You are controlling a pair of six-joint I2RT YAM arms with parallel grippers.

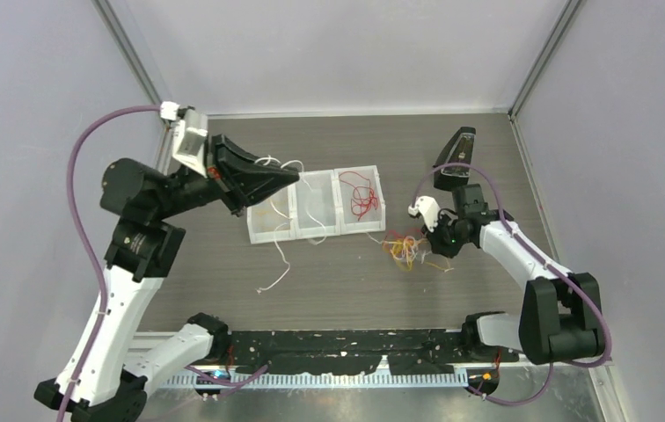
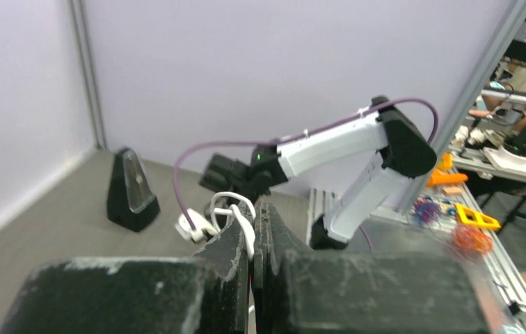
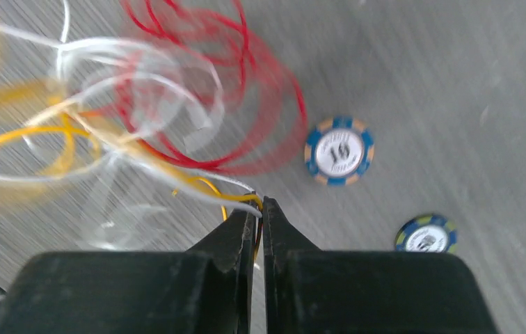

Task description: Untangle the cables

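A tangle of red, white and yellow-orange cables (image 1: 404,249) lies on the table right of the clear tray (image 1: 316,217). My right gripper (image 1: 427,243) is shut on strands of that tangle; in the right wrist view (image 3: 261,203) a white and a yellow wire (image 3: 197,184) run into the closed jaws, with red loops (image 3: 246,90) behind. My left gripper (image 1: 292,176) is raised above the tray's left end and is shut on a white cable (image 1: 276,163); in the left wrist view (image 2: 254,216) its loop (image 2: 236,207) sticks out of the fingertips.
The tray has three compartments: red cables (image 1: 360,195) in the right one, a yellow-orange strand (image 1: 263,211) in the left. A loose white cable (image 1: 278,272) lies in front of the tray. A black stand (image 1: 456,158) is at the back right. Two poker chips (image 3: 339,151) lie near the tangle.
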